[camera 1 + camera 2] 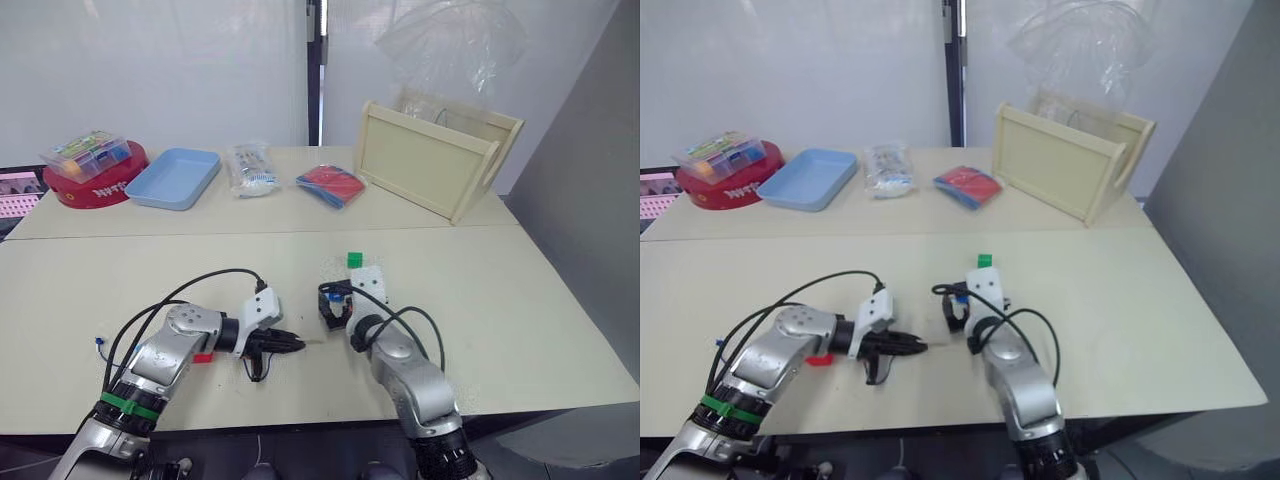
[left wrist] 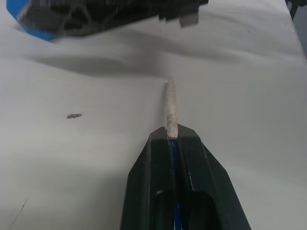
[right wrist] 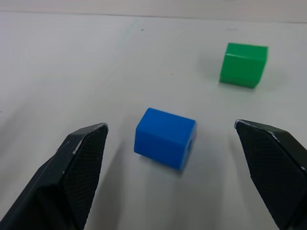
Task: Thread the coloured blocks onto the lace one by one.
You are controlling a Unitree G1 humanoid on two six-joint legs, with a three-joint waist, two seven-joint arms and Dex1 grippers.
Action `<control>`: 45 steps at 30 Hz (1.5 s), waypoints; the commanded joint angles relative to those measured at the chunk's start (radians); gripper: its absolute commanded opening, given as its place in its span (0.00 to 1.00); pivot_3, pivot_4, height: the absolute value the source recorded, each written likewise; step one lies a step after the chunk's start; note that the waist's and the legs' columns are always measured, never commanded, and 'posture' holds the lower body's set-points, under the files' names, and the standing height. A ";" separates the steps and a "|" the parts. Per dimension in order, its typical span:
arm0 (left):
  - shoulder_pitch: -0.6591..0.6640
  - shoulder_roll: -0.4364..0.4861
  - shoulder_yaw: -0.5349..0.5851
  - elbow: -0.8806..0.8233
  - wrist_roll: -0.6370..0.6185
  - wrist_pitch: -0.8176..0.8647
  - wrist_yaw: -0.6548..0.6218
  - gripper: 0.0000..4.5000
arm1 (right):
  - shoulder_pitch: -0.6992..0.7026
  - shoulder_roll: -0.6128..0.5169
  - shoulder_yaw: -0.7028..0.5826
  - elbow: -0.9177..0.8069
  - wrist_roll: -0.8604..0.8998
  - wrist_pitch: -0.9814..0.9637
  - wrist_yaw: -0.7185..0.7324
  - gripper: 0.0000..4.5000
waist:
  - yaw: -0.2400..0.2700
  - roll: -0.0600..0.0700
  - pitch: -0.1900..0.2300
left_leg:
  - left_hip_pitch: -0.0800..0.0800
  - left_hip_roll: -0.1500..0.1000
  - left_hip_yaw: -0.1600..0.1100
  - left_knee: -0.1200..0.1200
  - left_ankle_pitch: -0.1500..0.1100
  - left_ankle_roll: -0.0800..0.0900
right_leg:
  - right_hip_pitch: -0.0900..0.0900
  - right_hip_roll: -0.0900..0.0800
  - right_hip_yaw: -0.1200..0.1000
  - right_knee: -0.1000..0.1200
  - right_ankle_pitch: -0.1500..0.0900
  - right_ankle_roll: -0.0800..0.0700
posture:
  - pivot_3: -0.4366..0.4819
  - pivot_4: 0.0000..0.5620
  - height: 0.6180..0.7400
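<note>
Well back from the worktop's (image 1: 520,300) front edge | right pincer (image 3: 170,139) wide astride blue block (image 3: 164,137); green block (image 3: 243,64) beyond | left pincer (image 2: 178,135) pinches lace (image 2: 171,108) tip | centre, then close squarely, keeping hole clear.

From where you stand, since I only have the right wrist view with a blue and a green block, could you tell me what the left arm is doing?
Observer: The left end effector is shut on the lace, with the pale stiff tip sticking out past its fingertips.
Operator: Thank you. Where does that tip point?
Observer: Toward the right end effector, which stands open over the blue block.
Operator: Are there other blocks I cannot see?
Observer: Yes, a red block lies on the table beside the left forearm; the green block sits just beyond your end effector.
</note>
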State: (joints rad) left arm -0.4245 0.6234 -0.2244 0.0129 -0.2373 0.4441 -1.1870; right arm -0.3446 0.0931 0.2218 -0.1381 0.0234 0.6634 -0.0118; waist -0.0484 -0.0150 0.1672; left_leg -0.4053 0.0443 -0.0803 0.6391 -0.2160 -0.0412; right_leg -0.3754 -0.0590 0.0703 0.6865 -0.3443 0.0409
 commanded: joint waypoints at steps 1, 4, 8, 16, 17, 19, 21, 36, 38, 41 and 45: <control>0.007 0.012 0.018 -0.035 -0.015 0.004 0.005 0.00 | -0.037 0.045 -0.012 0.070 -0.005 -0.082 -0.020 0.99 | 0.000 0.000 0.000 | 0.000 0.000 0.000 0.000 0.000 0.000 | 0.000 0.000 0.000 0.000 0.000 0.000 | 0.48 0.27 1.00; 0.007 0.013 0.021 -0.036 -0.014 0.005 0.007 0.00 | -0.064 0.054 -0.025 0.144 -0.010 -0.117 -0.043 0.99 | 0.000 0.000 0.000 | 0.000 0.000 0.000 0.000 0.000 0.000 | 0.000 0.000 0.000 0.000 0.000 0.000 | 0.48 0.27 1.00; 0.003 0.013 0.021 -0.031 -0.013 0.004 0.007 0.00 | -0.059 0.059 -0.027 0.152 -0.009 -0.151 -0.050 0.82 | 0.000 0.000 0.000 | 0.000 0.000 0.000 0.000 0.000 0.000 | 0.000 0.000 0.000 0.000 0.000 0.000 | 0.48 0.27 1.00; -0.008 0.012 0.016 -0.023 -0.010 -0.002 0.002 0.00 | -0.005 0.055 -0.014 0.083 0.007 -0.165 -0.026 0.27 | 0.000 0.000 0.000 | 0.000 0.000 0.000 0.000 0.000 0.000 | -0.001 0.000 0.000 0.000 0.000 0.000 | 0.48 0.27 1.00; -0.009 0.012 0.015 -0.022 -0.010 -0.002 0.001 0.00 | -0.001 0.053 -0.013 0.077 0.011 -0.169 -0.020 0.27 | 0.000 0.000 0.000 | 0.000 0.000 0.000 0.000 0.000 0.000 | -0.001 0.000 0.000 0.000 0.000 0.000 | 0.48 0.27 1.00; -0.012 0.010 0.015 -0.020 -0.011 -0.001 0.000 0.00 | 0.009 0.048 -0.003 0.058 0.015 -0.181 -0.005 0.27 | 0.000 0.000 0.000 | -0.001 0.000 0.000 0.000 0.000 0.000 | -0.001 0.000 0.000 0.000 0.000 0.000 | 0.48 0.27 1.00; -0.016 0.009 0.012 -0.015 -0.009 -0.003 -0.001 0.00 | 0.031 0.040 0.014 0.005 0.018 -0.191 0.011 0.27 | 0.000 0.000 0.000 | -0.001 0.000 0.000 0.000 0.000 0.000 | -0.001 0.000 0.000 0.000 0.000 0.000 | 0.48 0.27 1.00; -0.043 0.030 -0.003 -0.005 -0.006 0.010 -0.052 0.00 | 0.406 -0.051 0.164 -0.261 -0.016 -0.182 0.051 0.27 | 0.002 0.000 0.000 | -0.001 0.000 0.000 -0.001 0.000 0.000 | -0.001 0.000 0.000 -0.001 0.000 0.000 | 0.48 0.27 1.00; -0.042 0.032 -0.002 -0.009 -0.006 0.014 -0.053 0.00 | 0.405 -0.036 0.158 -0.255 -0.006 -0.183 0.052 0.27 | 0.002 0.000 0.000 | -0.001 0.000 0.000 -0.001 0.000 0.000 | -0.001 0.000 0.000 -0.001 0.000 0.000 | 0.48 0.27 1.00; -0.041 0.033 -0.001 -0.015 -0.008 0.020 -0.053 0.00 | 0.404 -0.032 0.141 -0.271 0.008 -0.210 0.058 0.51 | 0.003 0.000 0.000 | -0.001 0.000 0.000 -0.001 0.000 0.000 | -0.001 0.000 0.000 -0.001 0.000 0.000 | 0.48 0.27 1.00; -0.036 0.035 0.003 -0.021 -0.010 0.024 -0.051 0.00 | 0.386 -0.073 0.115 -0.351 0.035 -0.187 0.106 0.79 | 0.004 0.000 0.000 | -0.001 0.000 0.000 -0.001 0.000 0.000 | -0.001 0.000 0.000 -0.001 0.000 0.000 | 0.48 0.27 1.00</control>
State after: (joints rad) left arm -0.4569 0.6472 -0.2268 0.0172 -0.2372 0.4631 -1.2338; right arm 0.0540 0.0311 0.3457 -0.4082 0.0334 0.4742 0.0657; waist -0.0442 -0.0154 0.1672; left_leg -0.4070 0.0446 -0.0803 0.6386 -0.2160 -0.0413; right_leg -0.3764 -0.0591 0.0702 0.6856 -0.3443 0.0409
